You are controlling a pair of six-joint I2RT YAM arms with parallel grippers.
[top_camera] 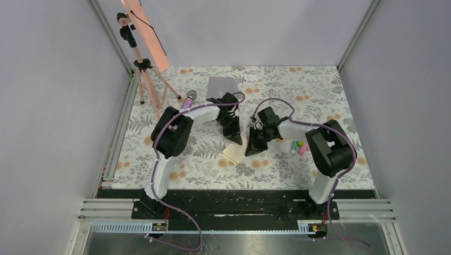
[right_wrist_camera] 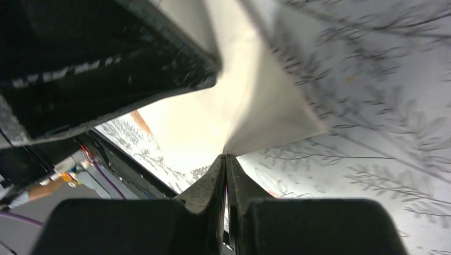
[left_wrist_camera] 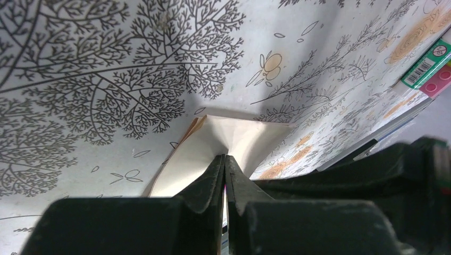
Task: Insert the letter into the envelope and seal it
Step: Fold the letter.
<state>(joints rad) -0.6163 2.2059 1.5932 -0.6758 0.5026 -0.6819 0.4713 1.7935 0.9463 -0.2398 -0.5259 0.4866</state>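
Two grippers hold the cream rectangular paper letter (top_camera: 233, 154) at table centre: I read the left gripper (top_camera: 237, 140) and the right gripper (top_camera: 249, 152) both pinched shut on its edges, with the flat grey-lilac paper envelope (top_camera: 222, 85) lying farther back, nearer my left arm.

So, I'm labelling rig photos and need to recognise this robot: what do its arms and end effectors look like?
The left arm and right arm have white links, bulky black joints and purple cables along them. The left end effector and right end effector are black, with tapered fingers.
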